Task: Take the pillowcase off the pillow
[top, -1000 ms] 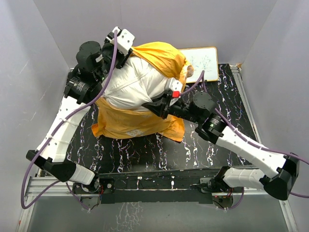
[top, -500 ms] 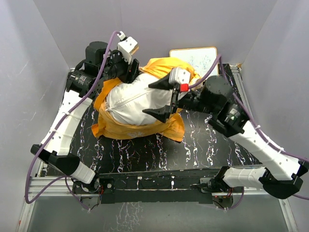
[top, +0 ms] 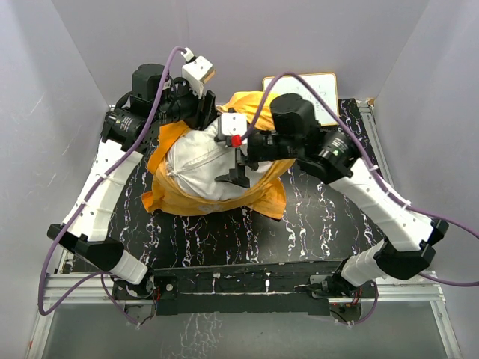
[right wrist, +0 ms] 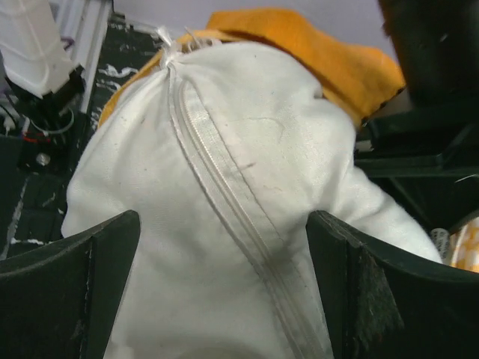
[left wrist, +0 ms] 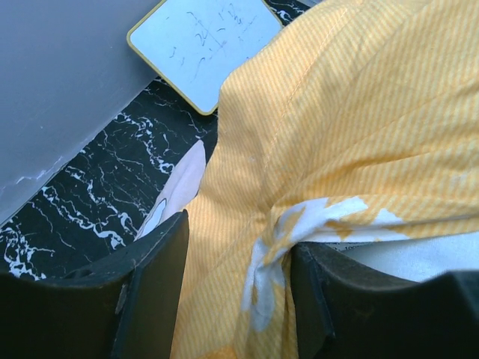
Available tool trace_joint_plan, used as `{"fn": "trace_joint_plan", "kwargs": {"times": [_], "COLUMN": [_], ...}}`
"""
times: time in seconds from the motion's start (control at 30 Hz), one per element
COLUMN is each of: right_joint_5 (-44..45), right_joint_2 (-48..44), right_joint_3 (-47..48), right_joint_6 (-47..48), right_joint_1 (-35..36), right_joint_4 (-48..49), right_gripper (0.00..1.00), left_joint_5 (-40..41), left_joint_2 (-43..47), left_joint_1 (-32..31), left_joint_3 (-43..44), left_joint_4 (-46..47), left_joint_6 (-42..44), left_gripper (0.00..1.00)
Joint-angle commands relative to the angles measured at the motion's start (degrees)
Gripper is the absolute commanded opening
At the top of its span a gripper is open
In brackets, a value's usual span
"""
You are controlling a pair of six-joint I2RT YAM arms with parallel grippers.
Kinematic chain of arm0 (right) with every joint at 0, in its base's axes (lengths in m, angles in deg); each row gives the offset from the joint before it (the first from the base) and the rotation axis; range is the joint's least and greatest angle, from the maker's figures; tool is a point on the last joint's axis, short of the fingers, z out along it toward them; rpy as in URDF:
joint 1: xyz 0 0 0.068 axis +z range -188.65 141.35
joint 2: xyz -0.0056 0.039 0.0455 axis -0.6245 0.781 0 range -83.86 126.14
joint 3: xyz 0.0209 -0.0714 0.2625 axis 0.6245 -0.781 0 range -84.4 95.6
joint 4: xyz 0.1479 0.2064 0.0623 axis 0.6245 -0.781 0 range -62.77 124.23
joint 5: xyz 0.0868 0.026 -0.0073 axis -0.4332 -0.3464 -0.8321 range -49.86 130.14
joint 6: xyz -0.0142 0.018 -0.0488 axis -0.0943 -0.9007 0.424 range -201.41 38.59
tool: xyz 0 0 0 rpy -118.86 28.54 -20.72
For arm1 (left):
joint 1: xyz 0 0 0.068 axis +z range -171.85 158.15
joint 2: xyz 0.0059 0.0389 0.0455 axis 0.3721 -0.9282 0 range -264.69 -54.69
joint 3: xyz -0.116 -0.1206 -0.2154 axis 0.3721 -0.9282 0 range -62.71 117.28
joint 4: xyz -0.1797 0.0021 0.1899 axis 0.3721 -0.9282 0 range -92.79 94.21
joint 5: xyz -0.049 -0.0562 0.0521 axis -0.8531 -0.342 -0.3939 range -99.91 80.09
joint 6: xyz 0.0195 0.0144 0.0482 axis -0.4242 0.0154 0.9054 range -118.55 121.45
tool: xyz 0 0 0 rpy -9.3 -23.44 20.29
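Note:
The white pillow [top: 196, 161] lies at the back middle of the table, half out of the orange pillowcase [top: 179, 198], which is bunched beneath it and behind it. My left gripper [top: 209, 118] is at the pillow's far end, partly closed around a bunch of the pillowcase [left wrist: 329, 112]; the orange cloth fills the gap between its fingers [left wrist: 150, 292]. My right gripper [top: 238, 153] hovers over the pillow's right side, open wide. In the right wrist view the pillow [right wrist: 224, 149] with its zip seam sits between the open gripper's [right wrist: 224, 224] spread jaws.
A small framed whiteboard [top: 314, 93] lies at the back right, just behind the pillowcase, and shows in the left wrist view too [left wrist: 202, 45]. The black marble tabletop [top: 247, 239] stretches in front of the pillow. Grey walls stand close on three sides.
My right gripper has opened from shut over the pillow. The left gripper came down and to the right with the orange cloth, and the pillow sank lower.

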Motion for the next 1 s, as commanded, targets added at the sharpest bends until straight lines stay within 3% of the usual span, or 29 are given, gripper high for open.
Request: {"fn": "trace_joint_plan", "kwargs": {"times": [0.0, 0.13, 0.2, 0.27, 0.3, 0.5, 0.53, 0.57, 0.6, 0.63, 0.8, 0.97], "right_joint_5": [7.0, 7.4, 11.9, 17.5, 19.3, 19.6, 19.6, 19.2, 18.7, 18.4, 6.6, -6.6], "right_joint_2": [0.0, 1.2, 1.5, 1.4, 1.3, -2.4, -3.2, -3.7, -4.1, -4.2, -4.6, -7.5], "right_joint_3": [-1.2, -4.2, -7.1, -10.0, -10.8, -12.0, -12.2, -12.2, -12.1, -11.7, -11.0, -19.8], "right_joint_6": [5.5, 7.0, 7.3, 7.3, 6.7, 0.6, -1.2, -2.6, -4.1, -5.7, -14.9, -29.0], "right_joint_1": [0.1, 1.7, 3.6, 4.5, 4.7, 4.5, 4.3, 3.8, 3.4, 2.7, -7.6, -19.8], "right_joint_4": [-2.1, -0.6, 1.7, 5.4, 7.5, 19.3, 21.1, 22.1, 22.6, 22.8, 23.5, 37.4], "right_gripper": [0.98, 0.98, 0.98, 0.90, 0.82, 0.13, 0.09, 0.08, 0.08, 0.08, 0.08, 0.08], "left_joint_5": [-0.1, -1.4, -1.3, -0.5, -0.1, 4.9, 6.1, 7.1, 8.1, 9.1, 11.4, 11.0], "left_joint_2": [-0.4, -0.4, 0.0, 1.0, 1.5, 5.2, 5.9, 6.6, 7.5, 8.1, 14.8, 23.9], "left_joint_1": [0.3, 0.3, 0.3, 0.3, 0.3, 0.2, 0.3, 0.4, 0.6, 1.0, 2.9, 3.5], "left_joint_3": [2.1, 3.8, 3.9, 3.2, 2.5, -3.2, -4.2, -5.3, -6.4, -7.4, -9.8, -22.9], "left_joint_4": [-4.0, -5.8, -5.6, -4.5, -3.9, -1.4, -0.9, -0.4, 0.5, 1.6, 4.8, 4.0], "left_joint_6": [-0.3, -0.7, -0.8, -0.5, -0.2, 0.4, 0.2, 0.4, 0.6, 1.0, 3.9, 4.1], "left_gripper": [0.48, 0.47, 0.47, 0.50, 0.54, 0.77, 0.81, 0.85, 0.95, 0.97, 0.97, 0.97]}}
